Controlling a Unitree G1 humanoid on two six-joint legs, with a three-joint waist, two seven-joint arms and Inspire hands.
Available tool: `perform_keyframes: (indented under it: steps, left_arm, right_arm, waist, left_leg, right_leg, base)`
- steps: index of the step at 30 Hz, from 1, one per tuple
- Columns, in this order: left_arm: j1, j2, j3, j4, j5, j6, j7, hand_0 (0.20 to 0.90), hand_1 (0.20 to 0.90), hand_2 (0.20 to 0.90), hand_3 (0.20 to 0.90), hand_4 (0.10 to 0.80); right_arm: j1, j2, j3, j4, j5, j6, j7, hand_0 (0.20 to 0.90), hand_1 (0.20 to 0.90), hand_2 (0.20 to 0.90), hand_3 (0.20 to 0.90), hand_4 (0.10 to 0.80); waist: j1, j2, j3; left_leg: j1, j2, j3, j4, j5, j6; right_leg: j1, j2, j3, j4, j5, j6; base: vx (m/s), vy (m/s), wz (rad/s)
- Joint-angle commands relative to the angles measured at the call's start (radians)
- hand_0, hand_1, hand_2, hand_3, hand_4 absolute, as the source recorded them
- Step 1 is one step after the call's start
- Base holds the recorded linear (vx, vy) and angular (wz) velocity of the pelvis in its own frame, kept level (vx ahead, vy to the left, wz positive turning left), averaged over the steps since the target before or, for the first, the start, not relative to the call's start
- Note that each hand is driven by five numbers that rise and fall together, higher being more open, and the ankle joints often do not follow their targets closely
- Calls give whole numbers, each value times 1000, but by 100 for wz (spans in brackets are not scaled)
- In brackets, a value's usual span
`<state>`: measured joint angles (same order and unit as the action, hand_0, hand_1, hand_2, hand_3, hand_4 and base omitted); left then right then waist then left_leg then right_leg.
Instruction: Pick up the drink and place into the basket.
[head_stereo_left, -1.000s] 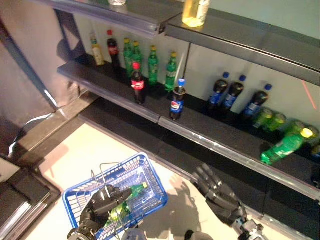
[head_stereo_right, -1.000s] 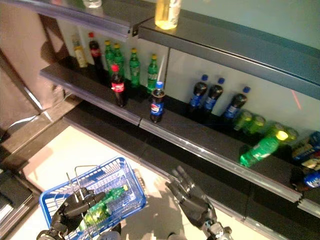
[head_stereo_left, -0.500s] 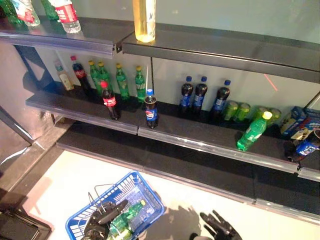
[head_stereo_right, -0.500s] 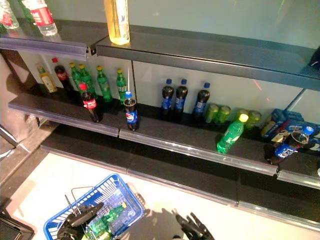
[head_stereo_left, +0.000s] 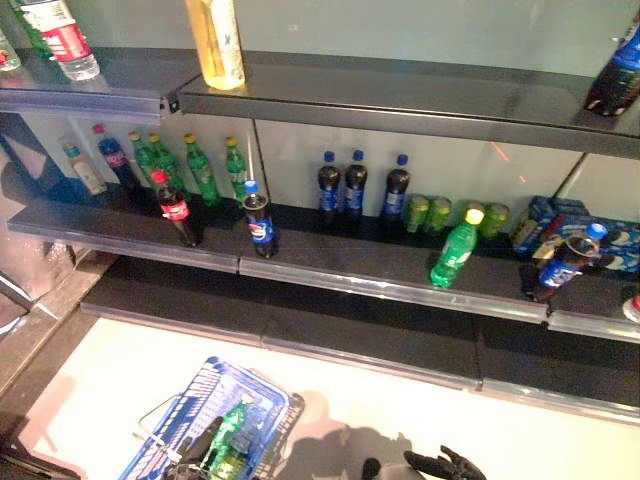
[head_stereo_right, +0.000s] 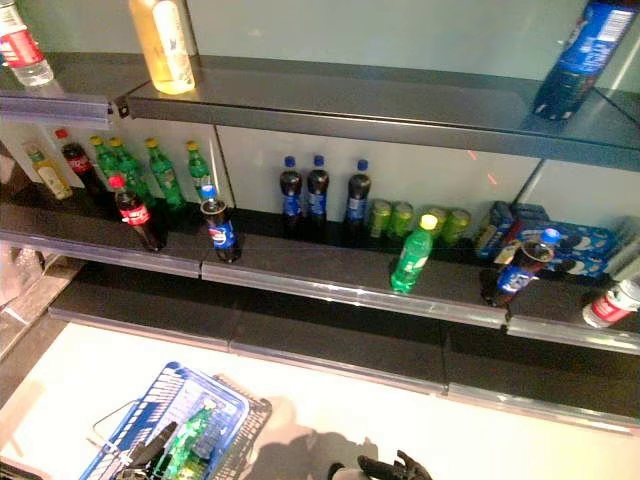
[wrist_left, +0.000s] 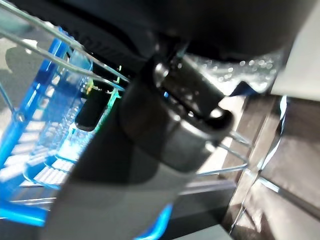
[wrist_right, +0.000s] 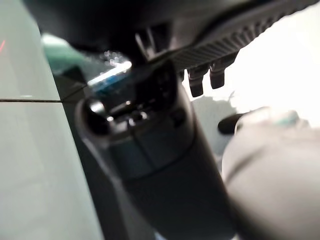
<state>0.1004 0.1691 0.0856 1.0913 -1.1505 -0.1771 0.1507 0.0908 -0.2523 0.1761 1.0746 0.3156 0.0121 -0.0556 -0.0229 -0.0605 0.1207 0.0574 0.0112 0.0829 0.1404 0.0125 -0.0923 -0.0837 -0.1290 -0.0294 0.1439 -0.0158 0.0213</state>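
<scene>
blue basket (head_stereo_left: 262, 412): hanging from the left hand, green drink bottle (head_stereo_left: 228, 436) inside. left hand (head_stereo_left: 195, 452): on the basket handle. right hand (head_stereo_left: 446, 466): fingers spread, empty.

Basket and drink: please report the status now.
Left hand on blue basket handle. Right hand low, empty, fingers spread. Green bottle lies inside basket. Nothing in the way.

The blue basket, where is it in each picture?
Left eye view: blue basket at the bottom left, above the floor.
Right eye view: bottom left.
Left wrist view: blue rim and wire handle behind the left hand.
Right wrist view: not in it.
Shared landmark: the green bottle lying inside.
</scene>
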Motion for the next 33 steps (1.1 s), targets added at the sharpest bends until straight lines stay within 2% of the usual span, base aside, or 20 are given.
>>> perform_keyframes:
  steps: [1,5,7,9,10,11,12,13,15,17,18,19,20,21,22,24,27,30,32,33]
  left_arm:
    - [-3,-49,16,-68,-7,-84,-7,300,300,300,200,100]
    - [-8,-33,-5,-17,73,-73,-9,300,300,300,200,100]
    - [-1,-23,-37,12,142,-78,-14,300,300,300,200,100]
    - [7,-18,-40,30,166,-90,-19,300,300,300,200,100]
    - [14,-16,-21,35,180,-93,-11,300,300,300,200,100]
    - [18,-16,-12,35,185,-94,-6,300,300,300,200,100]
    - [22,-5,0,44,174,-94,-9,300,300,300,200,100]
    - [19,2,-1,51,171,-92,-13,300,300,300,200,100]
    - [8,16,9,63,187,-75,-21,300,300,300,200,100]
    - [6,21,21,67,169,-69,-18,300,300,300,200,100]
    - [8,22,26,63,161,-67,-13,300,300,300,200,100]
    - [13,31,39,48,142,-64,-3,300,300,300,200,100]
    - [13,32,39,45,137,-63,1,300,300,300,200,100]
    - [14,37,38,30,117,-66,15,300,300,300,200,100]
    - [16,35,37,24,111,-69,20,300,300,300,200,100]
    - [11,26,37,-7,115,-60,52,300,300,300,200,100]
    - [7,14,37,6,129,-58,37,300,300,300,200,100]
    - [21,-15,21,9,102,-86,8,300,300,300,200,100]
    - [25,-19,13,16,89,-91,-9,300,300,300,200,100]
    - [27,-23,14,32,84,-96,-32,300,300,300,200,100]
  right_arm:
    - [32,-20,44,53,-145,38,-54,900,900,900,900,800]
    - [27,4,36,102,-109,30,-68,900,900,900,900,800]
    - [25,23,26,120,-80,-12,-93,900,900,900,900,800]
    - [22,33,31,121,-76,-12,-93,900,900,900,900,800]
    - [17,41,29,117,-82,-5,-103,900,900,900,900,800]
    - [16,43,27,114,-86,-2,-110,900,900,900,900,800]
    - [8,49,28,122,-113,-8,-125,900,900,900,900,800]
    - [5,51,27,131,-120,-9,-133,900,900,900,900,800]
    - [-1,56,14,152,-79,-18,-150,900,900,900,900,800]
    - [-19,54,-3,165,-115,-10,-150,900,900,900,900,800]
    - [-23,53,-5,168,-141,-9,-148,900,900,900,900,800]
    - [-36,47,6,173,-209,-12,-156,900,900,900,900,800]
    - [-38,45,11,172,-219,-11,-154,900,900,900,900,800]
    - [-46,40,36,165,-261,10,-153,900,900,900,900,800]
    - [-47,39,44,162,-263,23,-154,900,900,900,900,800]
    - [-52,26,57,155,-147,24,-108,900,900,900,900,800]
    - [-57,15,60,165,-166,12,-91,900,900,900,900,800]
    - [-74,5,68,179,-151,8,-64,900,900,900,900,800]
    - [-84,3,70,189,-163,0,-55,900,900,900,900,800]
    - [-94,8,77,201,-160,-3,-51,900,900,900,900,800]
  waist:
    - [15,29,3]
    - [17,29,-11]
    - [10,31,-19]
    - [15,32,-19]
    - [28,32,-19]
    - [35,32,-19]
    - [28,41,-14]
    - [27,46,-11]
    - [27,55,-11]
    - [37,63,-11]
    - [38,62,-10]
    - [45,68,-8]
    - [46,68,-7]
    - [50,64,-8]
    - [51,63,-4]
    - [61,34,7]
    - [79,19,22]
    - [129,19,42]
    - [141,31,43]
    - [153,45,43]
  left_leg:
    - [-84,-116,-33,135,-113,85]
    - [-37,-119,-44,40,-143,105]
    - [-3,-104,-40,-31,-129,111]
    - [6,-103,-29,-43,-127,113]
    - [12,-97,-2,-56,-123,110]
    - [17,-94,10,-65,-119,108]
    - [29,-80,24,-77,-121,117]
    - [32,-74,29,-80,-121,120]
    - [32,-57,41,-80,-117,120]
    - [53,-28,76,-89,-119,103]
    - [61,-19,85,-90,-122,98]
    - [77,20,112,-90,-121,79]
    - [79,27,117,-88,-121,75]
    - [84,60,134,-75,-121,55]
    - [90,72,138,-68,-124,49]
    - [40,136,134,75,-91,27]
    - [-40,166,130,230,-6,20]
    - [-108,-24,0,255,-53,85]
    - [-111,-64,-20,212,-48,93]
    - [-119,-101,-35,137,-39,96]
  right_leg:
    - [133,74,-35,-120,11,35]
    - [131,98,-7,-120,11,44]
    - [121,123,-4,-89,-11,42]
    - [110,122,-39,-56,-21,44]
    - [96,91,-103,-28,-9,60]
    - [91,76,-129,-16,-2,69]
    - [56,51,-126,23,21,87]
    - [45,43,-114,34,21,91]
    - [46,-3,-110,16,44,106]
    - [55,-87,-148,-24,109,138]
    - [49,-104,-155,-22,128,146]
    - [53,-115,-191,-25,100,157]
    - [57,-113,-197,-27,92,153]
    - [73,-97,-224,-33,61,138]
    - [81,-88,-229,-30,51,133]
    - [108,-26,-228,-45,13,70]
    - [141,10,-249,-75,8,30]
    - [157,40,-215,-106,24,28]
    - [160,61,-200,-110,21,26]
    - [168,88,-184,-116,12,28]
  base:
    - [31,1,-78]
    - [46,-3,-76]
    - [7,-41,-63]
    - [-14,-93,-23]
    - [-40,-138,-17]
    - [-94,-203,-26]
    - [-101,-201,-76]
    - [-124,-304,-106]
    - [-84,-359,-73]
    - [-38,-438,-29]
    - [-22,-577,-59]
    - [-7,-399,-62]
    - [11,-588,-96]
    - [31,-375,-100]
    - [27,-584,-120]
    - [29,-742,-81]
    - [48,-541,-48]
    - [114,-278,-47]
    - [186,-160,-86]
    - [319,-201,-78]
